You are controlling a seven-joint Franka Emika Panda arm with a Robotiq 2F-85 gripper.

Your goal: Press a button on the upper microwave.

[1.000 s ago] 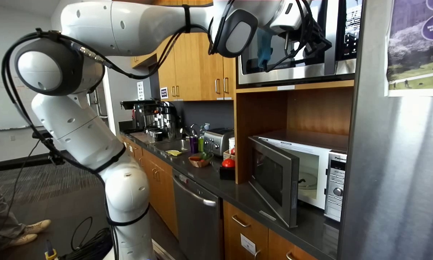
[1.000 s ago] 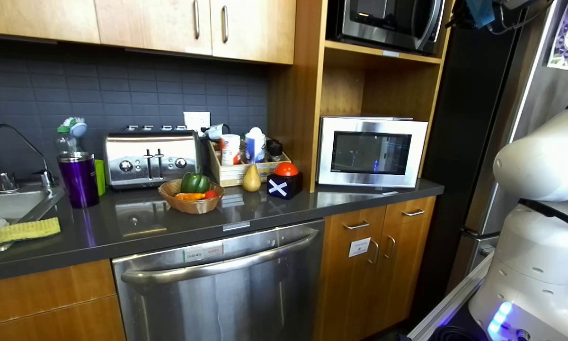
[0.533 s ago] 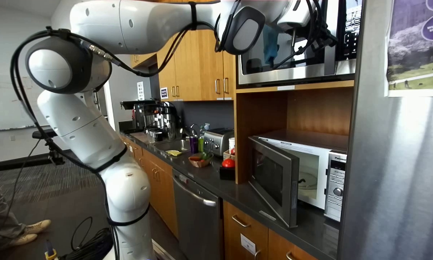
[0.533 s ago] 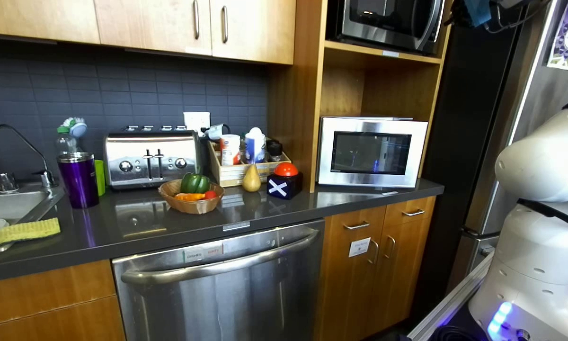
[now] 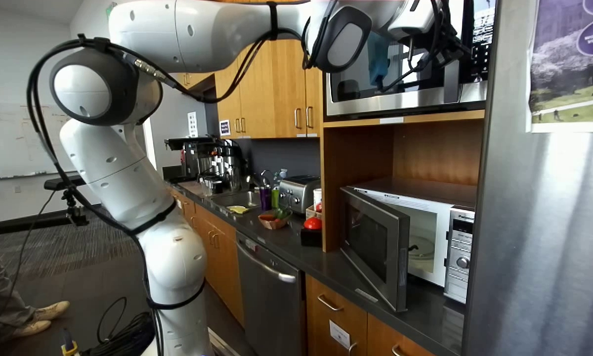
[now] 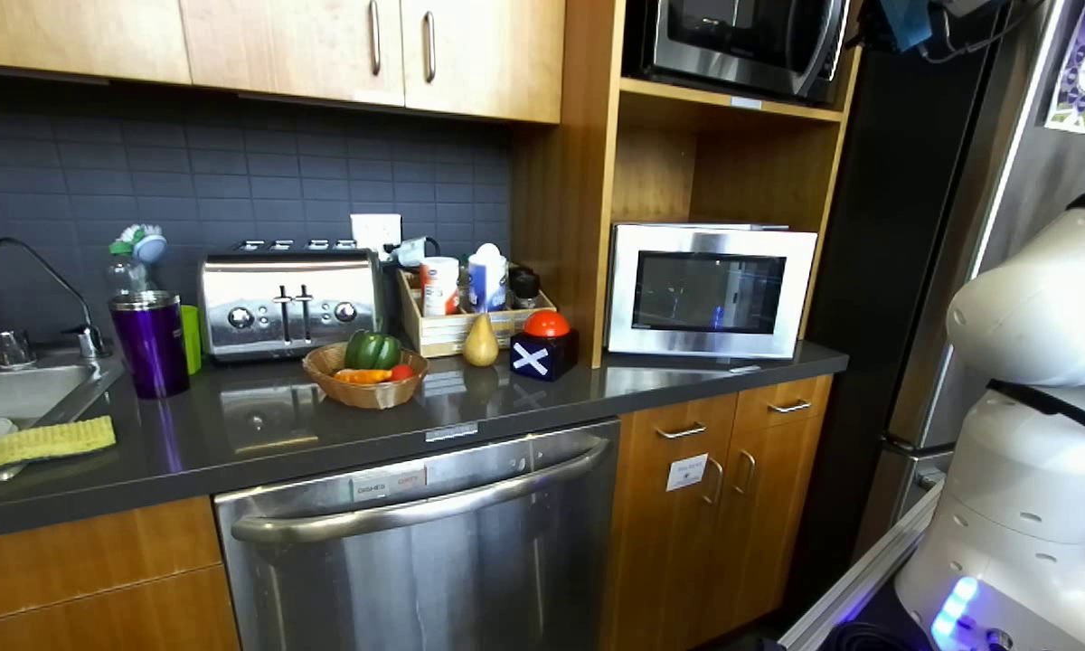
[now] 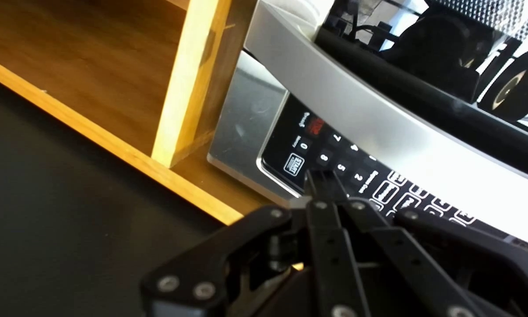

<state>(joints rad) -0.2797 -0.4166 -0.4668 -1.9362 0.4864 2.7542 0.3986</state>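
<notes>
Currently I have my gripper point(image 7: 324, 181) in front of the upper microwave point(image 5: 410, 100), where the wrist view shows it overlapping the keypad point(image 7: 354, 169) near the START button point(image 7: 294, 164); its jaws sit fully together, with nothing visible in their grasp; whether they touch the microwave I cannot tell; my room is the strip between the microwave's silver handle point(image 7: 378, 123) and the wooden panel edge point(image 7: 114, 145); below the microwave are the shelf edge point(image 5: 440, 116) and a smaller microwave point(image 5: 444, 227), its door point(image 5: 375, 242) swung out; the fridge point(image 5: 538, 222) bounds the upper microwave's right.
</notes>
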